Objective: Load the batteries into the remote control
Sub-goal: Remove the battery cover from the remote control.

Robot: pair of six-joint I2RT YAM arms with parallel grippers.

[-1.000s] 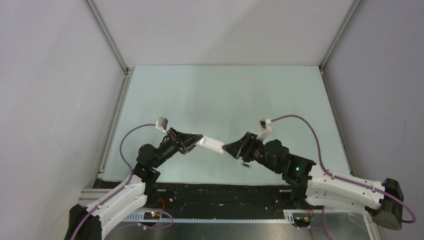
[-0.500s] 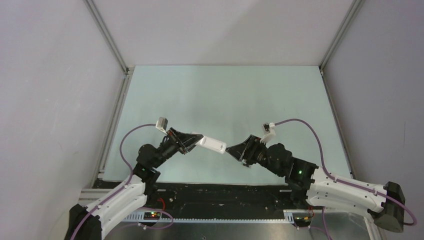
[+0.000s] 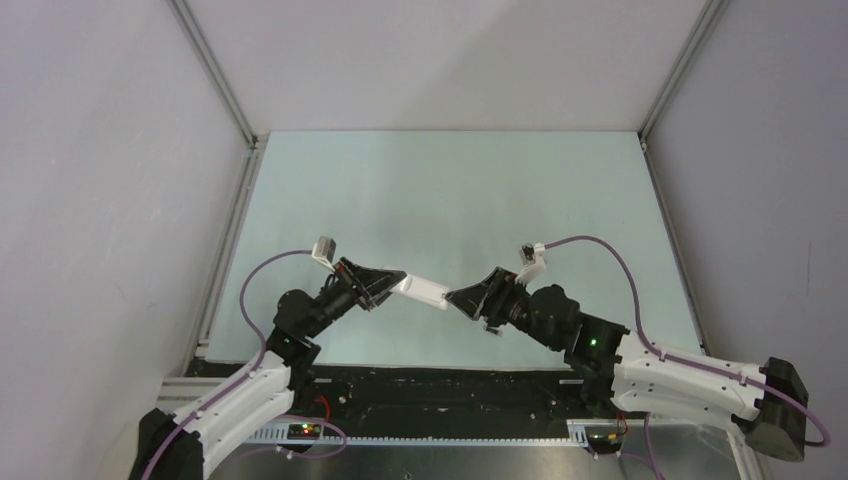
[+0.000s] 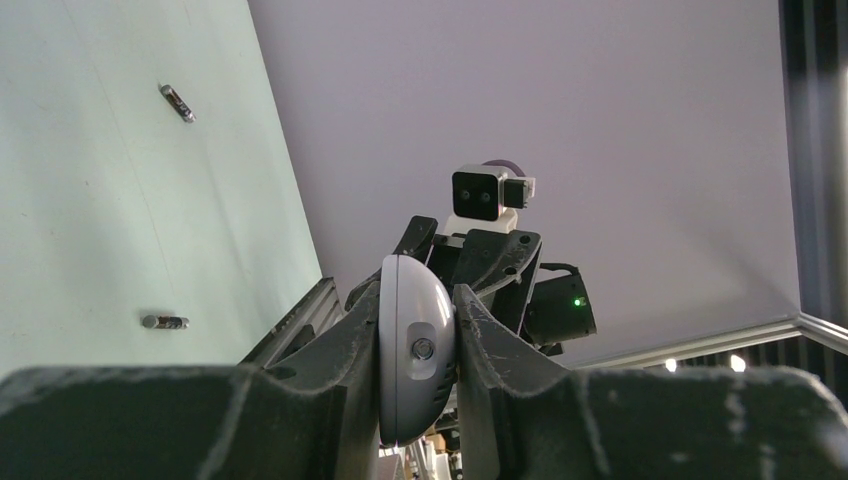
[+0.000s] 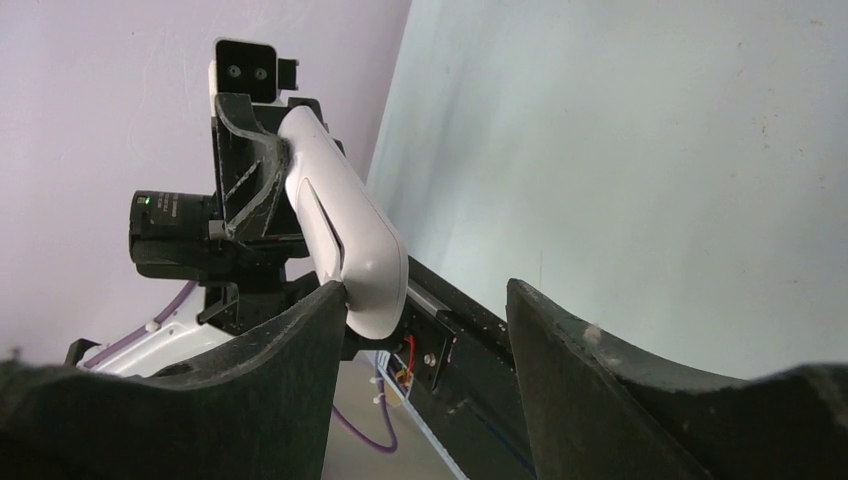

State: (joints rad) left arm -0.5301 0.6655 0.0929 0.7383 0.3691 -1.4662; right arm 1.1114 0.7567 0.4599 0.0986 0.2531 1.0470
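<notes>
The remote control (image 3: pixel 422 290), a white oblong, is held off the table with my left gripper (image 3: pixel 383 281) shut on its left end. In the left wrist view the remote control (image 4: pixel 413 345) shows end-on, squeezed between both fingers of the left gripper (image 4: pixel 420 292). My right gripper (image 3: pixel 453 297) stands open at the free right end. In the right wrist view the remote control (image 5: pixel 340 225) rests against the right gripper's (image 5: pixel 425 292) left finger (image 5: pixel 300 340), and the other finger is well apart. Two batteries (image 4: pixel 177 102) (image 4: pixel 165 321) lie on the table; one battery (image 3: pixel 491 329) shows beneath the right wrist.
The pale green table (image 3: pixel 450 190) is enclosed by white walls with metal corner posts (image 3: pixel 215 75). A black rail (image 3: pixel 430 372) with wiring runs along the near edge between the arm bases. The right arm's wrist camera (image 4: pixel 487 192) faces the left one.
My right gripper drew back a little to the right, then returned to the remote's free end, jaws still open. The left arm and the remote have stayed put.
</notes>
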